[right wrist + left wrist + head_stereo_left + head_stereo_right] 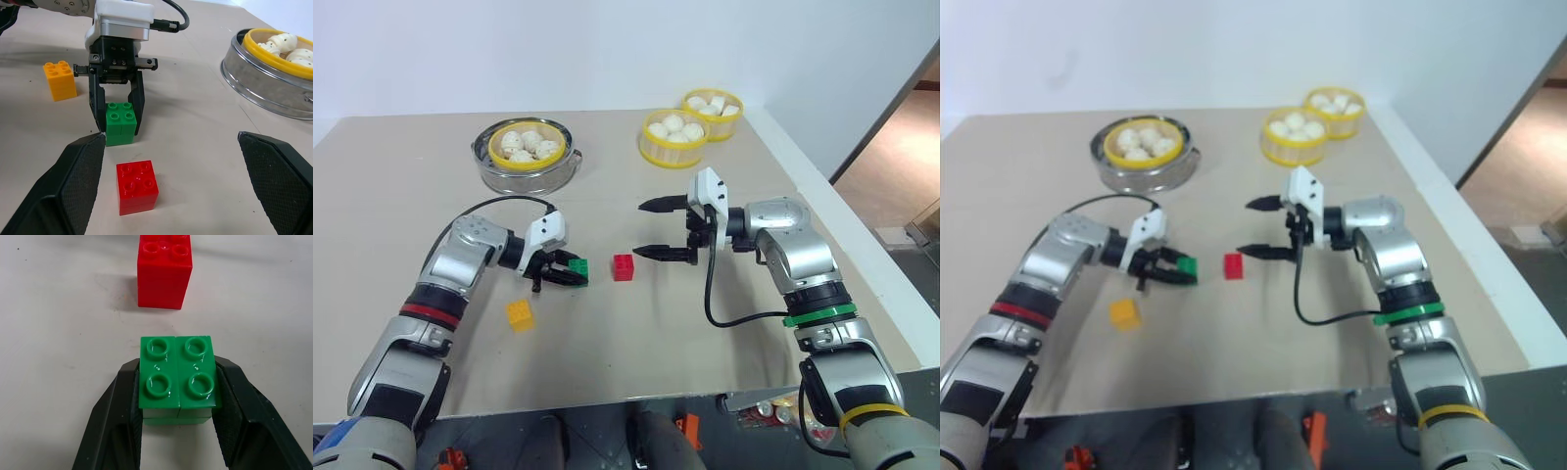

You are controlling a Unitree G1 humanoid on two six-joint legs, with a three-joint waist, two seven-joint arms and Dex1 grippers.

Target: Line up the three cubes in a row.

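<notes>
While the left gripper (570, 274) pinches the green cube (121, 123) near the red cube (137, 186) mid-bench and the right gripper (662, 229) stands spread, a skewed release could break the row.

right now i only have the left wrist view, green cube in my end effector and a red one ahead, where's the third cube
Observer: The yellow-orange cube stands on the table, on the left end effector's near side, apart from the green cube.
Operator: is the right arm in my way
Observer: The right end effector is open, its fingers to the right of the red cube.
Operator: is green on the table
Observer: In the right wrist view its base looks down on the table, short of red.
</notes>
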